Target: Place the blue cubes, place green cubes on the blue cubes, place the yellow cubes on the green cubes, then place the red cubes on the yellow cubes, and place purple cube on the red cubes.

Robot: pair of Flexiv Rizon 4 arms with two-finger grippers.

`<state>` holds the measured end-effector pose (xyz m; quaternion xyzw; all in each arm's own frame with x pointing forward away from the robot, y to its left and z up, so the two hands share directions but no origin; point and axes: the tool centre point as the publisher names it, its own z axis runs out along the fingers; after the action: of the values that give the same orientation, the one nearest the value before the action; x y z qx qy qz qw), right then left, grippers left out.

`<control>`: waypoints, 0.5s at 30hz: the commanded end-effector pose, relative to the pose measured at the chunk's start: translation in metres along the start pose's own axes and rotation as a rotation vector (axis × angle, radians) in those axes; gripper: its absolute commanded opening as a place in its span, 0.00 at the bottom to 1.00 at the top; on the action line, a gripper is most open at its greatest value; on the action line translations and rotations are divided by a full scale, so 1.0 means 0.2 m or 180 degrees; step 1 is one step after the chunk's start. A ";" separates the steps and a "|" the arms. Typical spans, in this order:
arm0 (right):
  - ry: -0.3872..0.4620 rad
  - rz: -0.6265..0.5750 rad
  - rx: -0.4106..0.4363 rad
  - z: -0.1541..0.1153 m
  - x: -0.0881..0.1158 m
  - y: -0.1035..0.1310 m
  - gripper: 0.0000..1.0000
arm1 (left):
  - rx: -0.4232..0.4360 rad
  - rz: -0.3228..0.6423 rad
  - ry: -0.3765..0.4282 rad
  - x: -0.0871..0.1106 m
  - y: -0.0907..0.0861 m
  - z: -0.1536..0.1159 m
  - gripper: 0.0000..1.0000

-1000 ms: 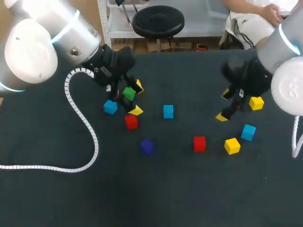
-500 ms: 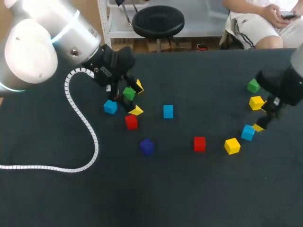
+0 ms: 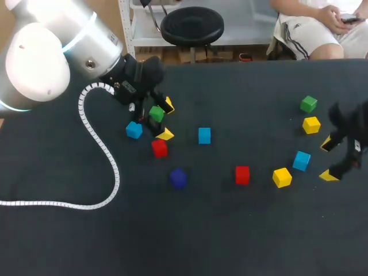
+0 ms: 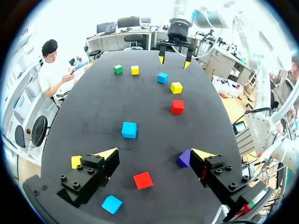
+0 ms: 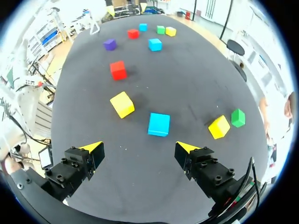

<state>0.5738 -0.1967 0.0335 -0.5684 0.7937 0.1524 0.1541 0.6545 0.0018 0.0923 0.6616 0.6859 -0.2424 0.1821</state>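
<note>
Dark surface (image 3: 230, 241) carries scattered single cubes. We find the left jaws spread, gripping nothing: a red cube (image 4: 143, 180) lies under the gap, a blue cube (image 4: 129, 129) lies ahead of it, and a purple cube (image 4: 184, 158) sits just beside one finger. The right jaws are likewise spread and grip nothing. A second blue cube (image 5: 159, 124) lies ahead of their gap, with a yellow cube (image 5: 122, 104) near it and a green cube (image 5: 238, 117) off to one side.

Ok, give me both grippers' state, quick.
Left gripper: open, holding nothing.
Right gripper: open, holding nothing.
</note>
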 end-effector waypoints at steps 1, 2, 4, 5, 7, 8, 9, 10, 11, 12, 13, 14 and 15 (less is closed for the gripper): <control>-0.0236 -0.0042 0.0042 0.05 0.02 0.01 1.00 | 0.0010 0.0007 -0.0003 0.00 0.01 0.00 1.00; -0.0294 -0.0033 0.0050 0.06 0.03 0.01 1.00 | 0.0010 0.0007 -0.0003 0.00 0.01 0.00 1.00; -0.0394 -0.0050 0.0087 0.07 0.03 0.00 1.00 | 0.0010 0.0007 -0.0003 0.00 0.01 0.00 1.00; -0.0405 -0.0005 0.0102 0.08 0.04 0.00 1.00 | 0.0010 0.0007 -0.0003 0.00 0.01 0.00 1.00; -0.0463 0.0000 0.0143 0.09 0.04 -0.02 1.00 | 0.0010 0.0007 -0.0003 0.00 0.01 0.00 1.00; -0.0486 0.0010 0.0158 0.09 0.03 -0.02 1.00 | 0.0010 0.0007 -0.0003 0.00 0.01 0.00 1.00; -0.0495 0.0040 0.0162 0.10 0.02 -0.02 1.00 | 0.0010 0.0007 -0.0003 0.00 0.01 0.00 1.00; -0.0509 0.0037 0.0164 0.10 0.01 -0.03 1.00 | 0.0010 0.0007 -0.0003 0.00 0.01 0.00 1.00; -0.0528 0.0027 0.0171 0.11 0.00 -0.03 1.00 | 0.0010 0.0007 -0.0003 0.00 0.01 0.00 1.00; -0.0530 0.0028 0.0168 0.12 -0.02 -0.04 1.00 | 0.0010 0.0007 -0.0003 0.00 0.01 0.00 1.00; -0.0537 0.0031 0.0165 0.12 -0.03 -0.05 1.00 | 0.0010 0.0007 -0.0003 0.00 0.01 0.00 1.00; -0.0549 0.0026 0.0161 0.13 -0.05 -0.05 1.00 | 0.0010 0.0007 -0.0003 0.00 0.01 0.00 1.00; -0.0558 0.0010 0.0168 0.13 -0.07 -0.06 1.00 | 0.0010 0.0007 -0.0003 0.00 0.01 0.00 1.00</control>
<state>0.5821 -0.1857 0.0181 -0.5460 0.7842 0.1752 0.2371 0.6546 0.0019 0.0923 0.6615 0.6859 -0.2424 0.1821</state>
